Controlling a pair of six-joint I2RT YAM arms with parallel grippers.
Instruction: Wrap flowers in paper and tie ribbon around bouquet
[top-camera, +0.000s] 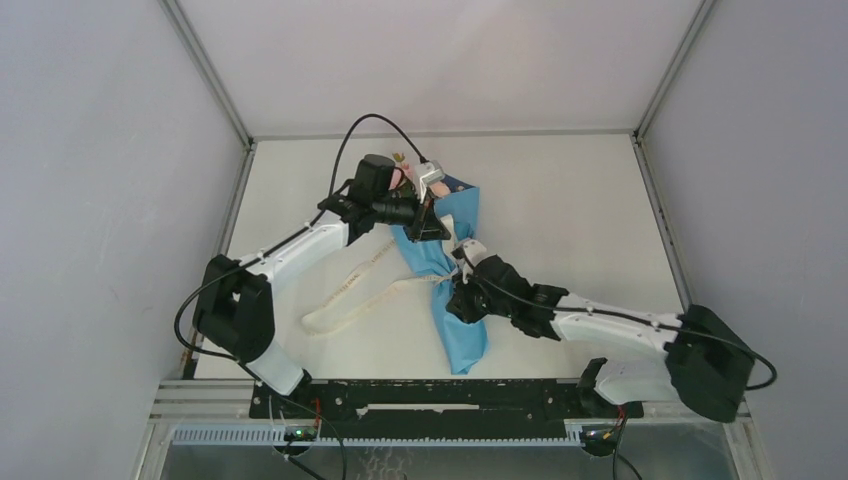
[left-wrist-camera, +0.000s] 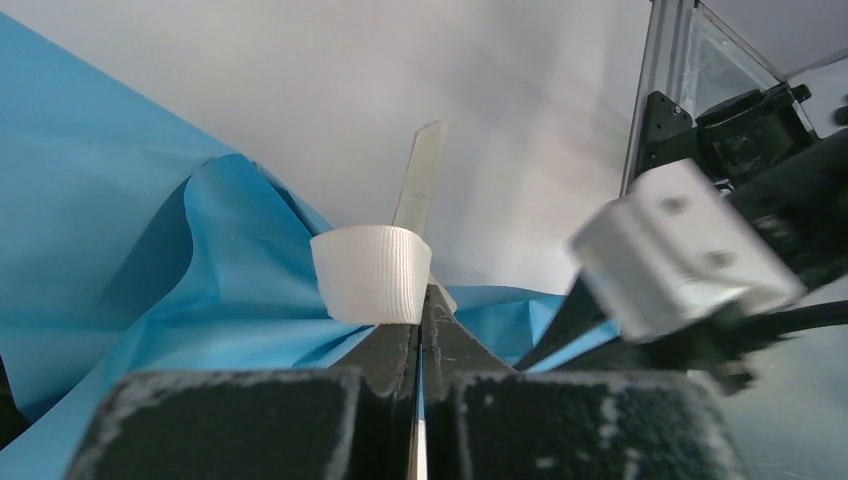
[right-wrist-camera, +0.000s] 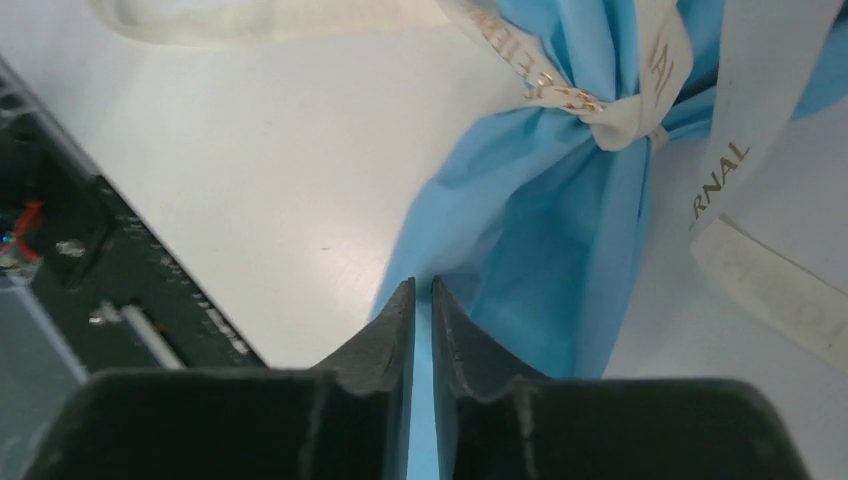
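Reaching in from the near right, the right pincer (right-wrist-camera: 422, 290) sits low at the left edge of the narrow tail of the bouquet (top-camera: 465, 340). Its black fingers stand almost together, with only a thin slit between them and blue showing in the slit. Whether it nips the paper (right-wrist-camera: 520, 260) I cannot tell. That paper is smooth and softly creased, rolled into a slim blue cone. The cone lies slantwise on the matte white surface (top-camera: 580, 200), tail toward the arm bases and wide mouth away.

Just beyond the right pincer the ribbon (right-wrist-camera: 612, 108), a flat cream woven band with gold lettering, cinches the paper into a gathered waist. Its loose lengths trail off to the left across the surface in a long, flattened loop.

Farther on, at the cone's wide end, the left pincer (left-wrist-camera: 422, 300) is pressed together on a short curl of ribbed ribbon, with blue folds billowing behind it. A blurred silver-grey block (left-wrist-camera: 685, 250) hangs close beside it. At the mouth a little pale pink of the flowers (top-camera: 400, 178) shows, mostly hidden by the left arm.
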